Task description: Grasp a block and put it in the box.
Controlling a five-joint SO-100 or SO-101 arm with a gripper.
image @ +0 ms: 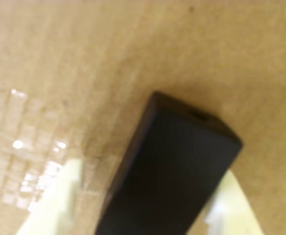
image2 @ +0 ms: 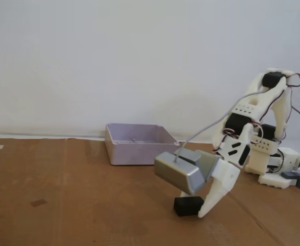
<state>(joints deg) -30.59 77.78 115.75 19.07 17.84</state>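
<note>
**Ann:** Fixed view first — the arm [image2: 257,128] is folded down from the right of the frame, and the gripper [image2: 201,210] has its tip on the cardboard sheet [image2: 62,195] low and centre-right. The silver-grey camera module [image2: 183,171] rides just above it.

**Ben:** And the block [image2: 187,205]?

**Ann:** On the cardboard, bottom centre-right, right against the white finger [image2: 216,192].

**Ben:** Wrist view agrees. The block [image: 172,171] fills the lower middle, dark and slanted, with a pale finger [image: 55,200] at lower left and another at lower right.

**Ann:** Clamped?

**Ben:** No, part open. There's a strip of cardboard showing between the left finger and the block; the right one is at its edge, too blurred to call contact.

**Ann:** The box [image2: 137,145] sits behind, centre of the fixed view, near the wall [image2: 139,61], well apart from the block.
</note>
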